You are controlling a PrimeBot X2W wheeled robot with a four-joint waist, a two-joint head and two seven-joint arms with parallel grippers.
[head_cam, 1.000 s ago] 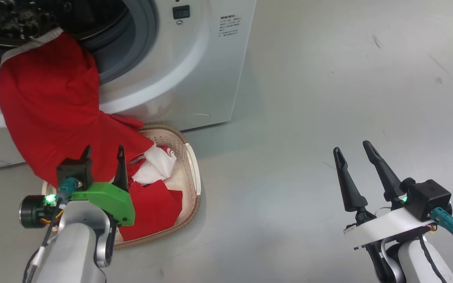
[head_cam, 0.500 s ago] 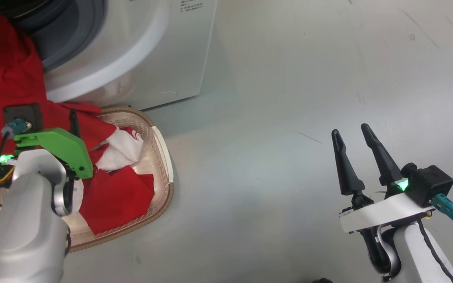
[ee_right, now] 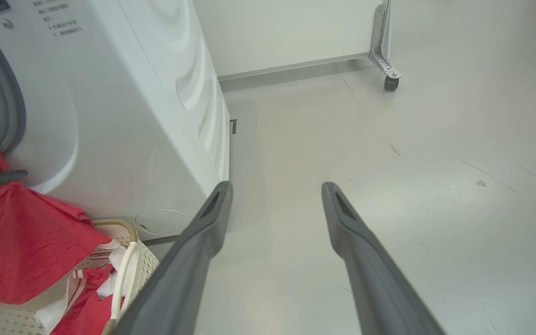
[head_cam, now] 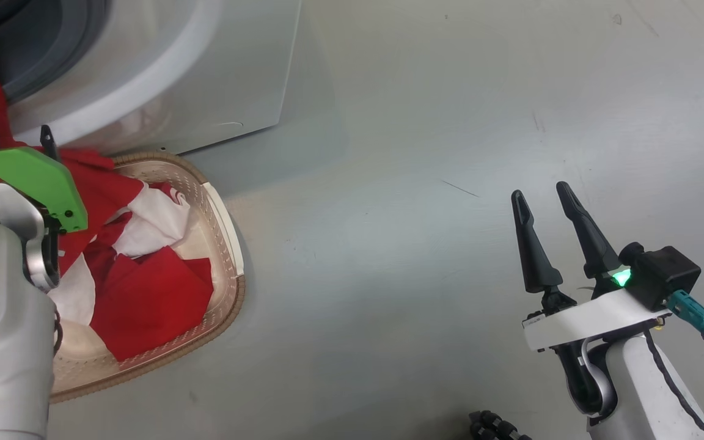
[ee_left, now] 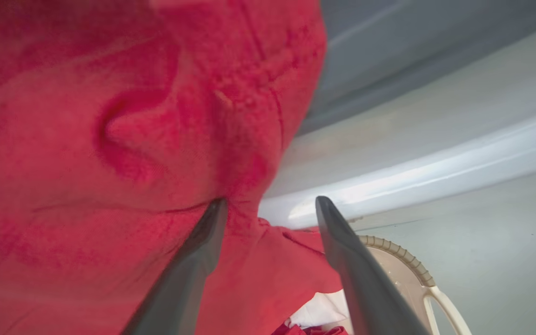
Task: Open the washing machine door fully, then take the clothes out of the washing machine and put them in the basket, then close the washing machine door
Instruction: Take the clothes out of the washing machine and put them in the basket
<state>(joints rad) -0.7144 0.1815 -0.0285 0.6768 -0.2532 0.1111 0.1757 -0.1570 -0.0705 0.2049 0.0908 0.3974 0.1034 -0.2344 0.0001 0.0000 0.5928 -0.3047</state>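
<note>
At left my left gripper (ee_left: 270, 202) stands spread wide, one fingertip (ee_left: 214, 214) against the clothes (head_cam: 144, 299), which hang from the washing machine (head_cam: 205, 73) at upper left into the basket (head_cam: 220, 269) just below it. Lower right, my right gripper (head_cam: 540, 191) is splayed and empty above the floor (head_cam: 388, 244).

Left gripper (ee_left: 271, 201): we hold its fingers (ee_left: 342, 251) spread wide.
Right gripper (head_cam: 539, 190): we hold its fingers parted, pointing forward.
</note>
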